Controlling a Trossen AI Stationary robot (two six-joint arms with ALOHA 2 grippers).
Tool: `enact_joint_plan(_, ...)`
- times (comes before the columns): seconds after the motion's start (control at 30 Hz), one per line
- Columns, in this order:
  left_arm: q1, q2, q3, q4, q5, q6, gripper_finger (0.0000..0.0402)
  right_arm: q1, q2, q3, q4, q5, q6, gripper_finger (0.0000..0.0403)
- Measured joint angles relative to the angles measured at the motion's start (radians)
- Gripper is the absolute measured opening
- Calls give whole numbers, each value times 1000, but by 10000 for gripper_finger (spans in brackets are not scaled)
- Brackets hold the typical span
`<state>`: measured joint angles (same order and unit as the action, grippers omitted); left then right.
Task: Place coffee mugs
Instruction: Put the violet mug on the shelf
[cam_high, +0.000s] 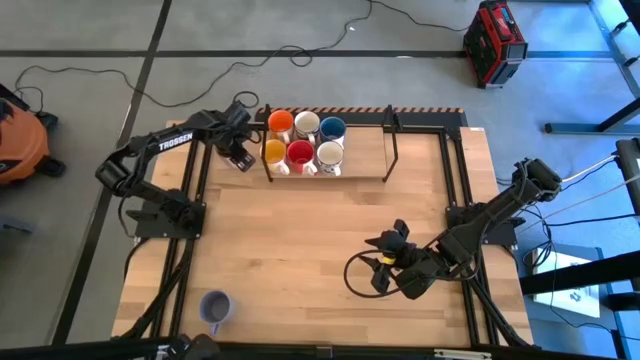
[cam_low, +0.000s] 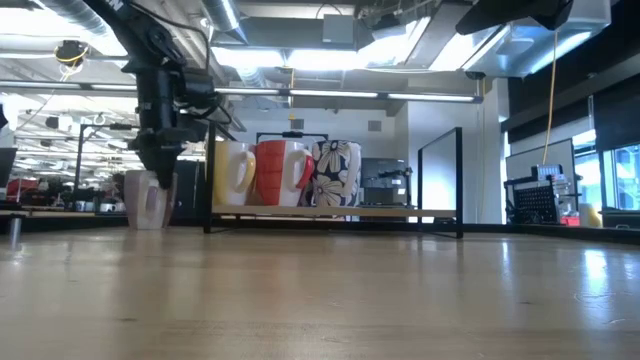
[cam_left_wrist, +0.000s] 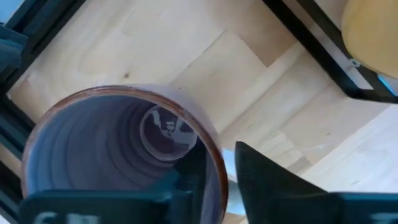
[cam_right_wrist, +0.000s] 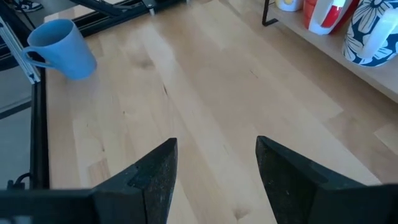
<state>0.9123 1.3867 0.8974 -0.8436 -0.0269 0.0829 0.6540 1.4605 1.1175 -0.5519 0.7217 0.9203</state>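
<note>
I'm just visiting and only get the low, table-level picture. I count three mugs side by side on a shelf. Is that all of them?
Observer: No. From above, the black-framed wooden rack holds six glossy mugs in two rows; an orange mug, a white mug and a blue mug stand behind your three.
Operator: What is that arm on the left doing?
Observer: Its wrist camera shows the left gripper closing on the wall of a pale purple glossy mug, one finger inside the rim.
Operator: Any mugs elsewhere?
Observer: Yes, a second pale purple mug stands alone near the table's front left corner, far from the open right gripper.
</note>
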Motion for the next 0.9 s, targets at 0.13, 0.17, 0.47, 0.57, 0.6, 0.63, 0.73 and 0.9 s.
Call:
enact_joint_plan(0.13, 0, 0, 0, -1, 15, 5, 29, 0, 0, 0, 0, -8, 1, 207)
enact_joint_plan(0.17, 0, 0, 0, -2, 19, 6, 19, 0, 0, 0, 0, -8, 0, 207)
enact_joint_plan(0.47, -67, -56, 0, -56, 12, -52, 13, 0, 0, 0, -11, -8, 0, 207)
enact_joint_plan(0.57, -106, -114, 0, -94, 12, -79, 12, 0, 0, 0, -13, -8, 0, 207)
enact_joint_plan(0.6, -119, -131, 0, -102, 12, -92, 12, 0, 0, 0, -13, -8, 0, 207)
enact_joint_plan(0.63, -132, -150, 0, -114, 12, -104, 12, 0, 0, 0, -13, -8, 0, 207)
enact_joint_plan(0.73, -175, -200, 0, -162, 13, -143, 12, 0, 0, 0, -13, -8, -1, 207)
enact_joint_plan(0.9, -268, -267, 0, -193, 15, -218, 12, 0, 0, 0, -23, -8, -1, 207)
